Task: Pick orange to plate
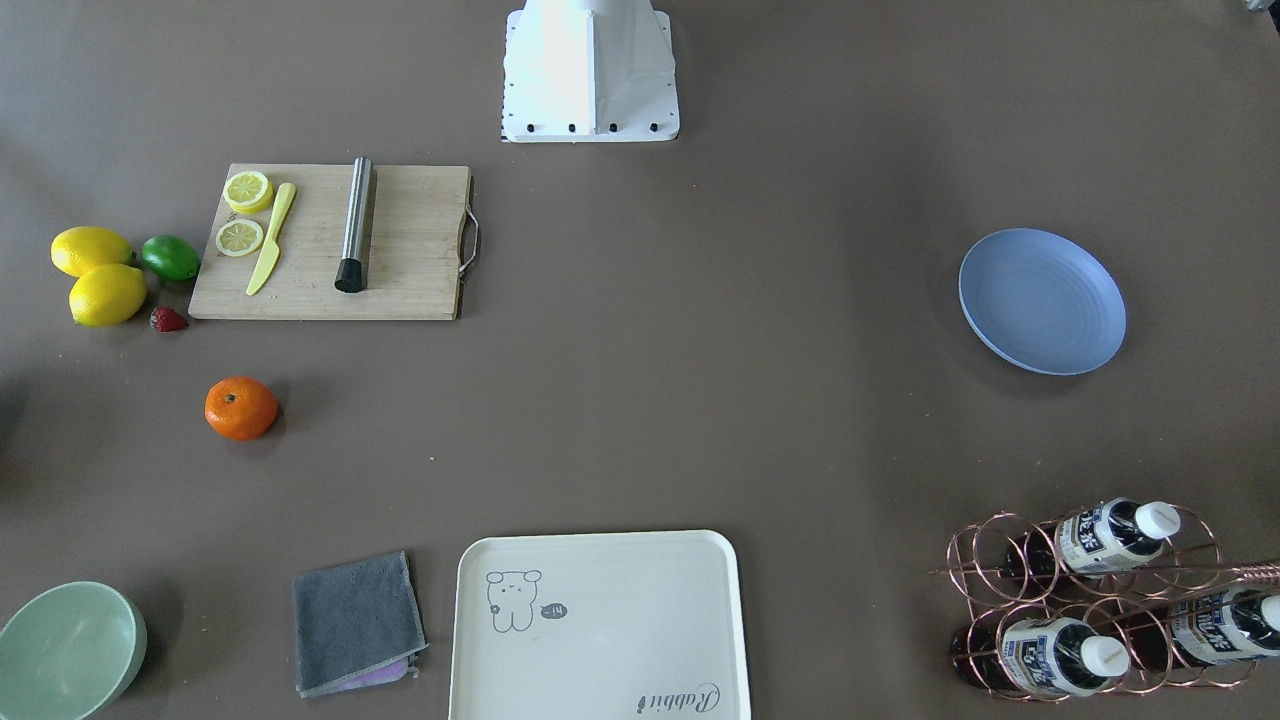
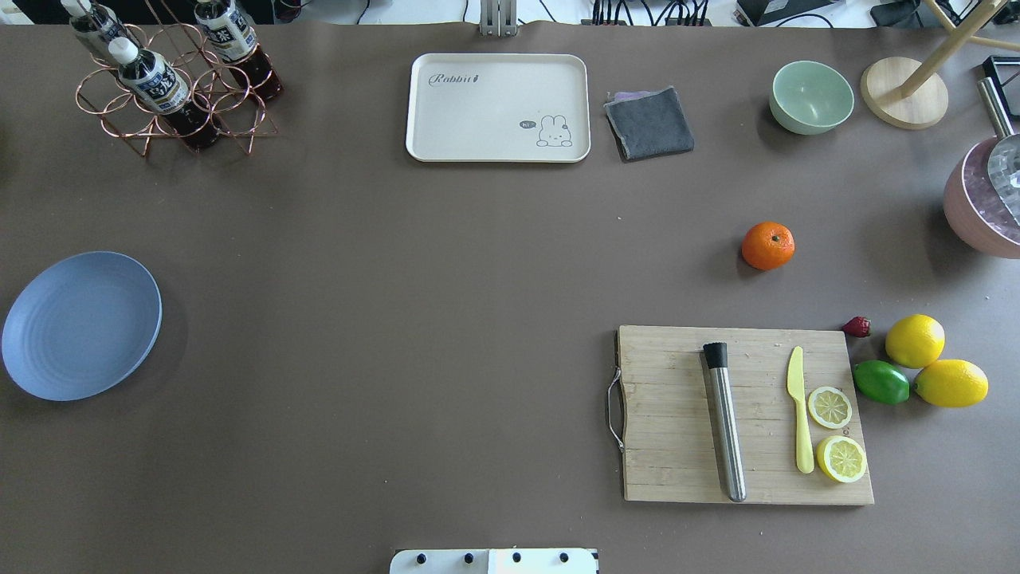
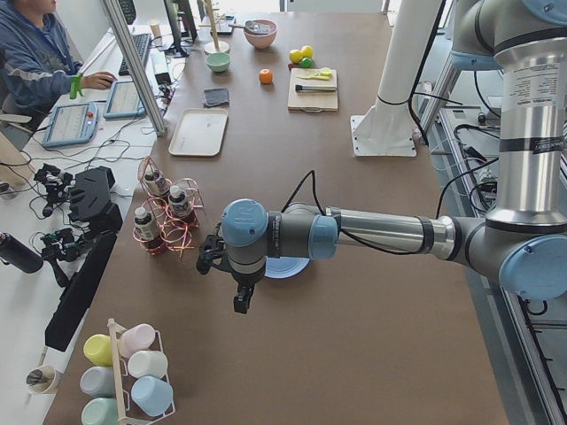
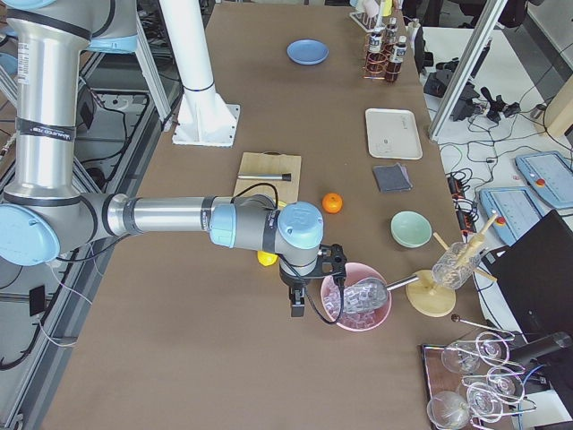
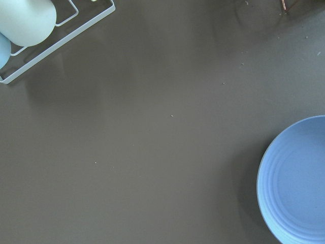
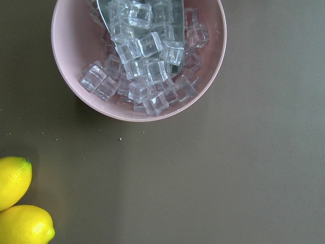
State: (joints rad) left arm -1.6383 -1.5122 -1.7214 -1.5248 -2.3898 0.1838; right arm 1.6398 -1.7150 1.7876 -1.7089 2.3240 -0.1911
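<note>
**Wide open room across the tabletop [image 1: 700, 420]**

Front-facing, we see the orange [image 1: 241, 408] alone on bare surface near the cutting board [image 1: 400, 250]. The plate [image 1: 1042, 301] lies well apart from the cutting board, with nothing between them.

Overhead adds a pink bowl [image 2: 976, 207], cut off at the frame's edge.

From the left end, the left end effector [image 3: 240, 305] hangs by the plate and partly hides it. From the right end, the right end effector [image 4: 297, 309] hangs beside that bowl. We cannot tell how either's jaws stand.

The wrist views show only the plate's rim and the bowl's ice cubes [image 6: 147, 56].
</note>
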